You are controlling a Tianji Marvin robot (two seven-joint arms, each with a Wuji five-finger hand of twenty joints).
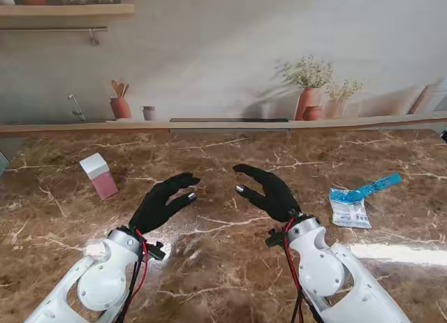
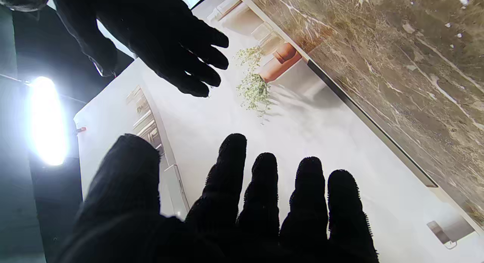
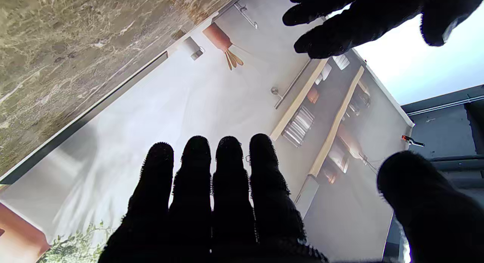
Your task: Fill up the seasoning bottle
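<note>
Two hands, left hand [image 1: 162, 201] and right hand [image 1: 269, 190], hover mid-table empty, fingers apart; seasoning bottle [image 1: 98, 175] at ten o'clock, sachet [image 1: 350, 207] at three.

My black, fuzzy cloth-gloved left hand [image 1: 162, 201] and right hand [image 1: 269, 190] look matt. The brown marble-patterned surface [image 1: 223, 267] gleams glossy; the crinkled blue-and-white plastic packet [image 1: 353, 203], right of frame, shines.
</note>
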